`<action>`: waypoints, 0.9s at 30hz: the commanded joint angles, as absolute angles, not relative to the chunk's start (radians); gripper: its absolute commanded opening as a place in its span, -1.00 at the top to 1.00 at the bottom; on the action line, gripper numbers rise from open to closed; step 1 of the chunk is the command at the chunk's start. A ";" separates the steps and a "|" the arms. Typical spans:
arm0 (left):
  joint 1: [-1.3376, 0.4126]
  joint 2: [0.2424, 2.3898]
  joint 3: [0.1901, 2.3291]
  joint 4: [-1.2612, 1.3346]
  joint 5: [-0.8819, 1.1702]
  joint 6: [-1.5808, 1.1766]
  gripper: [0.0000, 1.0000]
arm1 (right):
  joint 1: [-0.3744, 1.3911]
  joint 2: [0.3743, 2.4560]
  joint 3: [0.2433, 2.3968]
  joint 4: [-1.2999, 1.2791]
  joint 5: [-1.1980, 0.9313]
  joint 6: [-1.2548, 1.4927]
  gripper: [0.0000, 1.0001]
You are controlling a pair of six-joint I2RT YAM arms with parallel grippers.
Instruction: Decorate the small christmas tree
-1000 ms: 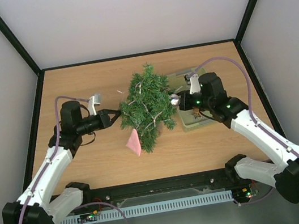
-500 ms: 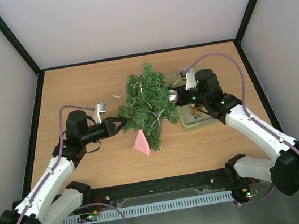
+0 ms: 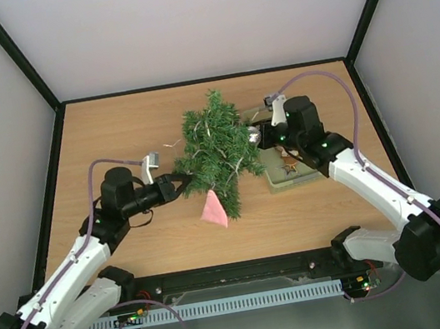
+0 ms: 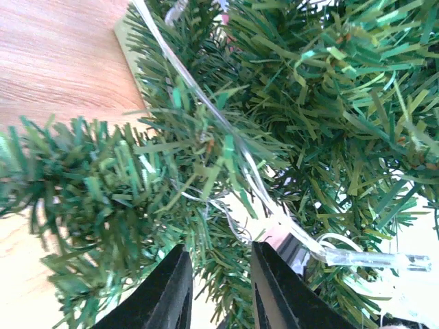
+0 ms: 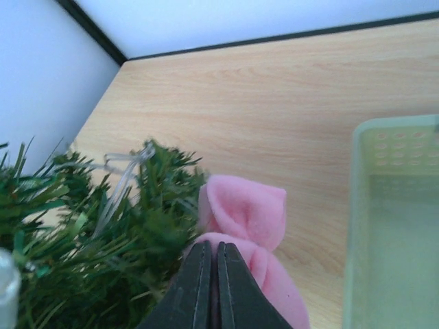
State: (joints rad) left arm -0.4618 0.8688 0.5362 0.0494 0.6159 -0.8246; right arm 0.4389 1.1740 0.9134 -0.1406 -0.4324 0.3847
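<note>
Currently: small christmas tree [image 3: 218, 152] lies on the counter [image 3: 112, 123], between the two end effectors. Left end effector [image 3: 174, 182] narrowly parted, grasping a bristly branch at the tree's near-left edge; clear light string [image 4: 206, 103] runs just ahead of its fingers. Right end effector [image 5: 212, 274] clenched on a pink bow [image 5: 243, 205]. In its wrist view, tree needles lie just left of it and the pale green basket [image 5: 360, 205] to its right.

The small christmas tree [image 3: 217, 144] is central on the table [image 3: 113, 132], tip toward the far edge, with the basket [image 3: 278, 182] just right of it. The left gripper [image 3: 179, 184] pinches its left branch. The right gripper [image 3: 262, 137], between tree and basket, pinches a fabric bow [image 5: 243, 209] against the needles.
</note>
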 commanded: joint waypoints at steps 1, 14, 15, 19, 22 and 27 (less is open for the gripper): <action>-0.463 0.827 0.575 -0.042 0.529 -0.814 0.45 | 0.438 1.140 0.971 -0.259 -0.230 0.347 0.96; -0.397 0.779 0.706 -0.203 0.444 -0.740 0.19 | 0.431 0.990 1.148 -0.579 0.106 0.292 0.96; -0.395 0.777 0.720 -0.215 0.441 -0.725 0.16 | 0.431 0.988 1.183 -0.599 0.099 0.278 0.96; -0.394 0.779 0.805 -0.277 0.407 -0.655 0.06 | 0.431 0.963 1.305 -0.609 -0.003 0.241 0.97; -0.394 0.785 0.874 -0.308 0.401 -0.617 0.02 | 0.433 0.949 1.358 -0.563 -0.162 0.245 0.97; -0.394 0.800 0.983 -0.316 0.447 -0.572 0.00 | 0.446 0.940 1.392 -0.444 -0.404 0.307 0.97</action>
State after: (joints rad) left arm -0.3981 0.7933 0.9009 -0.2848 0.4183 -0.6338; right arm 0.4347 0.9447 1.3678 -0.5320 -0.1810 0.2737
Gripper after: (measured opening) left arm 0.499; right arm 0.018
